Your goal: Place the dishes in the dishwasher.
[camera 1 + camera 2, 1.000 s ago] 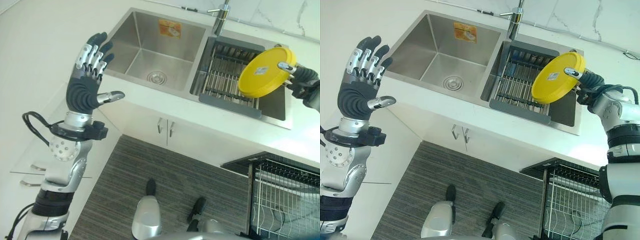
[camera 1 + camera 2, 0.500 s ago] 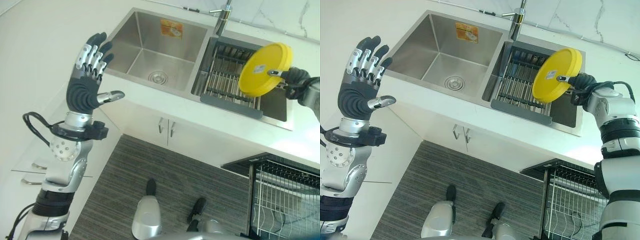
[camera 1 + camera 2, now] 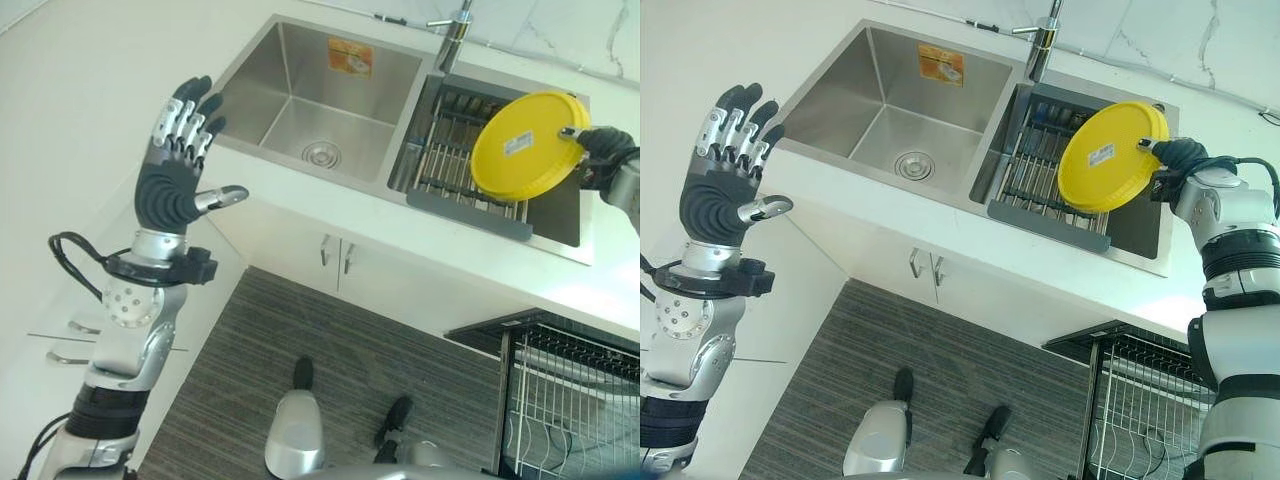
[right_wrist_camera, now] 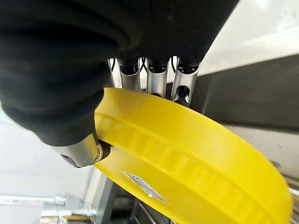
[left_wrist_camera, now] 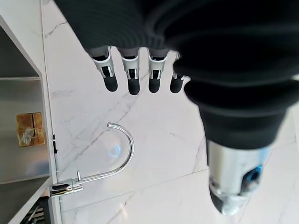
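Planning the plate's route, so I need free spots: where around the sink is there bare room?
The left basin is bare apart from its drain. The white counter to its left is free. The right basin is crowded: a drying rack covers all but its right end, and the right hand holds the yellow plate above it.

The yellow plate [image 3: 1108, 157] covers part of the dish rack [image 3: 1042, 175] lying in the sink's right basin, so what sits behind the plate there cannot be read. The right hand [image 3: 602, 158] grips the plate's rim, its fingers [image 4: 154, 77] running behind the plate with their tips out of sight. Below the sink, the dishwasher's wire rack [image 3: 575, 400] is cut off by the edge; it looks empty, perhaps.
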Robot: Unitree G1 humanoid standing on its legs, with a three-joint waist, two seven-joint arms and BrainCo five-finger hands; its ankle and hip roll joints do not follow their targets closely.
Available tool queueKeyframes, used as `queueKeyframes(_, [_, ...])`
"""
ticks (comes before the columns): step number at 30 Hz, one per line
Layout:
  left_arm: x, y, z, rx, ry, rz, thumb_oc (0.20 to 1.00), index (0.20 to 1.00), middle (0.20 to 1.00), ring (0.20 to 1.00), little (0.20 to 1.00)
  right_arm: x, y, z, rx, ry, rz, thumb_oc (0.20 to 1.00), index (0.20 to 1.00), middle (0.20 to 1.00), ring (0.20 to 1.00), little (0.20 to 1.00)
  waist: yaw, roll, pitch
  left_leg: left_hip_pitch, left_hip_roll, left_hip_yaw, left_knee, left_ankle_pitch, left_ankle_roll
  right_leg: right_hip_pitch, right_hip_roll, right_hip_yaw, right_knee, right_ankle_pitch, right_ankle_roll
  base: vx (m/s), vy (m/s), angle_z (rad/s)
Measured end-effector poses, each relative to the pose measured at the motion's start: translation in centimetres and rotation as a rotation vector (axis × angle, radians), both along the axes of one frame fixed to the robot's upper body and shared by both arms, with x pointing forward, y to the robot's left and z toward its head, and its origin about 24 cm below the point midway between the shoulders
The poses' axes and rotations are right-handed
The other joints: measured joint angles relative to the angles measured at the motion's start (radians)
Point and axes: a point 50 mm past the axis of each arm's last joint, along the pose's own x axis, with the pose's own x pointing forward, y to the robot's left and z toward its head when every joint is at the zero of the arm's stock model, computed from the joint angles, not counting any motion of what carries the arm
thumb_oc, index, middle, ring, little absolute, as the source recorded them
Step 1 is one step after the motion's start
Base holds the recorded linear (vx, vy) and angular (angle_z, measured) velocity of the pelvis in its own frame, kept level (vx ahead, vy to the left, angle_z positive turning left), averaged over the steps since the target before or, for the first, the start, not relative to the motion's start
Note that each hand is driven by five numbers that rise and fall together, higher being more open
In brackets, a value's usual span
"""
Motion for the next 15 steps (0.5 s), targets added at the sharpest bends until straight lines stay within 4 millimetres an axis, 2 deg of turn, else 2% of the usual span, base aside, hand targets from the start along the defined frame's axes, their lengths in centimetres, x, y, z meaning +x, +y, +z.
queueKeyframes(7, [-0.1, -0.1, -0.5, -0.03, 0.013, -0.001, 1.0, 1.0, 1.0, 1.0, 1.0, 0.0, 1.5, 2.8, -0.065, -0.156, 0.024, 0.2, 0.2, 0.2, 0.2, 0.2, -0.011, 0.008, -0.001, 0.001, 0.001, 0.007, -0.007, 0.003, 0.003, -0.005, 0.001, 0.002, 0.0, 0.0, 0.0, -0.03, -0.037, -0.01])
queueKeyframes(11, [-0.2, -0.4, -1.2, -0.067, 0.024, -0.016, 1.0, 1.0, 1.0, 1.0, 1.0, -0.6, 3.9, 4.9, -0.105, -0.289, 0.106, 0.2, 0.2, 0.2, 0.2, 0.2, -0.03, 0.01, -0.001, 0.023, 0.005, 0.011, -0.019, 0.007, 0.003, 0.01, 0.003, 0.003, 0.0, -0.002, -0.001, -0.01, -0.074, -0.02])
queueKeyframes(15, [-0.5, -0.6, -1.8, -0.094, 0.034, -0.023, 1.0, 1.0, 1.0, 1.0, 1.0, -2.2, 6.0, 7.2, -0.088, -0.478, 0.183, 0.2, 0.2, 0.2, 0.2, 0.2, -0.043, 0.012, -0.002, 0.045, 0.011, 0.017, -0.03, 0.011, -0.002, 0.021, 0.016, 0.014, 0.0, -0.005, -0.004, -0.01, 0.017, -0.08])
